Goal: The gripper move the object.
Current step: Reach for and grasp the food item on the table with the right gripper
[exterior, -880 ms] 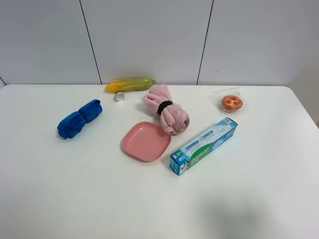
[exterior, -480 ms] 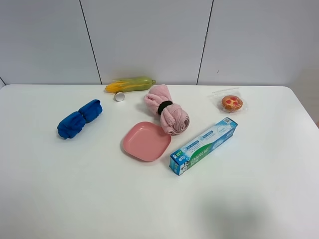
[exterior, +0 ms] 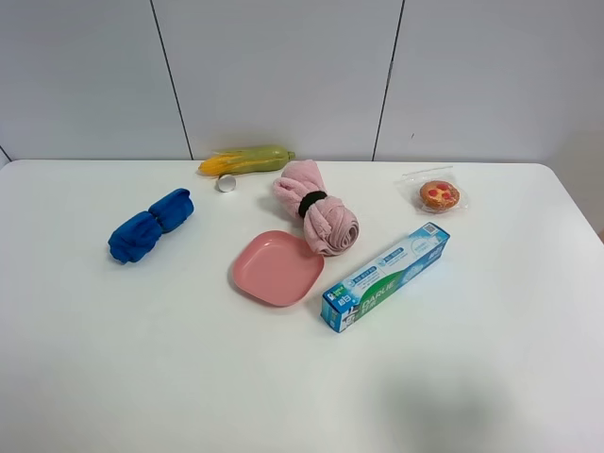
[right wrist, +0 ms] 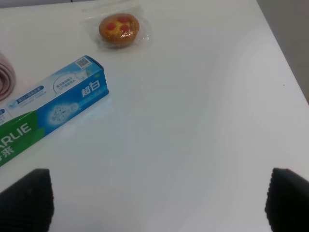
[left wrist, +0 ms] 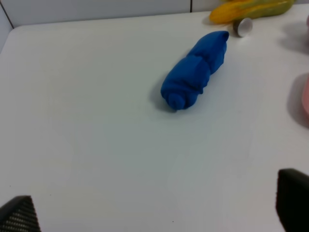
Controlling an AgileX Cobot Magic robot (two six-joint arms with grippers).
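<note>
Exterior high: we are seeing the bagged tart (exterior: 440, 195) lying far right on the worktop (exterior: 142, 359), beyond the toothpaste box (exterior: 385, 276).
Left wrist: left hand (left wrist: 154, 208) is gaping wide, blue cloth (left wrist: 195, 70) ahead.
Right wrist: right hand (right wrist: 155, 198) is gaping too, tart well apart.

"DARLIE" and "超白" on toothpaste box (exterior: 385, 276)

Golden tart (exterior: 440, 195) (red-spotted), pink plate (exterior: 276, 268), blue cloth (exterior: 149, 225).
</note>
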